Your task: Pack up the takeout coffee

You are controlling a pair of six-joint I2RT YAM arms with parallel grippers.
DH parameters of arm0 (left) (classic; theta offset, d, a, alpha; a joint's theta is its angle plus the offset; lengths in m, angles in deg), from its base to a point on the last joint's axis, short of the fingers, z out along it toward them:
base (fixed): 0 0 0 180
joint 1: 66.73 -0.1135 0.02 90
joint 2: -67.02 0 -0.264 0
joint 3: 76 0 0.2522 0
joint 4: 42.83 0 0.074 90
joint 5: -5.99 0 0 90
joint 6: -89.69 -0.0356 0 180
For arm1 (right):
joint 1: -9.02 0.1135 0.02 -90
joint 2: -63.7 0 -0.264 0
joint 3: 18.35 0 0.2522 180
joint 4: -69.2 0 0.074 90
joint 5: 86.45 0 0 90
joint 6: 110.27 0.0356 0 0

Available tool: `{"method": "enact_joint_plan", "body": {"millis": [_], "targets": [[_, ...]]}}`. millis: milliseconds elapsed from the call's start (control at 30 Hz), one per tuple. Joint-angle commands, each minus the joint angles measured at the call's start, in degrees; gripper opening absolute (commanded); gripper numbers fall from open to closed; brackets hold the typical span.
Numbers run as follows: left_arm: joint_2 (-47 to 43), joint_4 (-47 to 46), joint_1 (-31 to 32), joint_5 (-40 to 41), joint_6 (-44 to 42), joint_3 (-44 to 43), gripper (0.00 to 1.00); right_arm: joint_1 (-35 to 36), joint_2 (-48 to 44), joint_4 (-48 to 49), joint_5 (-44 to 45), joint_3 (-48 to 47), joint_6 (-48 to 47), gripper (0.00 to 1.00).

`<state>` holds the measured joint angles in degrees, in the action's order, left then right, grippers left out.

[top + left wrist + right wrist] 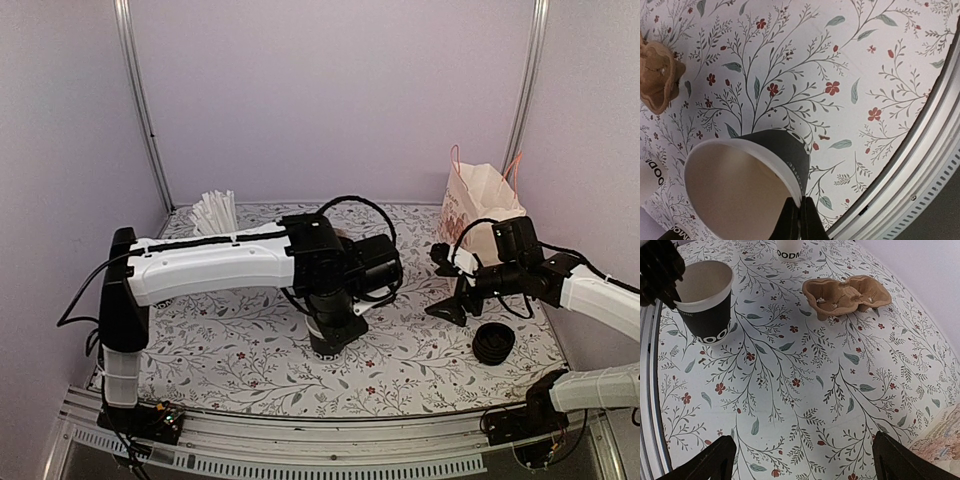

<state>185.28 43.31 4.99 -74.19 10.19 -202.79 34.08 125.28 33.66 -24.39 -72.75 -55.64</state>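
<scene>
My left gripper (801, 216) is shut on the rim of a lidless black paper cup (790, 150) with a white inside. The cup hangs just above the floral tablecloth near the table's front middle (328, 338). It also shows in the right wrist view (707, 302), with the left gripper's fingers (660, 275) on its rim. No capped cup shows in any view. My right gripper (443, 283) is open and empty (802, 460), hovering over bare cloth right of the cup. A low stack of black lids (493, 343) lies near it.
A brown pulp cup carrier (846, 294) lies beyond the cup (657, 75). A patterned paper bag (478, 205) stands at the back right. A holder of white straws (215, 212) stands at the back left. The table's metal front rail (920, 165) is close to the cup.
</scene>
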Motion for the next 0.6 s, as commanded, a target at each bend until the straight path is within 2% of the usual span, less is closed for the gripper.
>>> {"method": "enact_joint_plan", "body": {"millis": [0,567], "targets": [[0.6,-2.7,-1.2,0.1,-0.7,1.4,0.00,-0.3,1.0,0.8,0.8,0.6,0.0,0.99],[0.4,-10.5,-2.6,0.5,-2.0,6.3,0.00,-0.3,3.0,0.3,1.2,0.8,-1.3,0.99]]}}
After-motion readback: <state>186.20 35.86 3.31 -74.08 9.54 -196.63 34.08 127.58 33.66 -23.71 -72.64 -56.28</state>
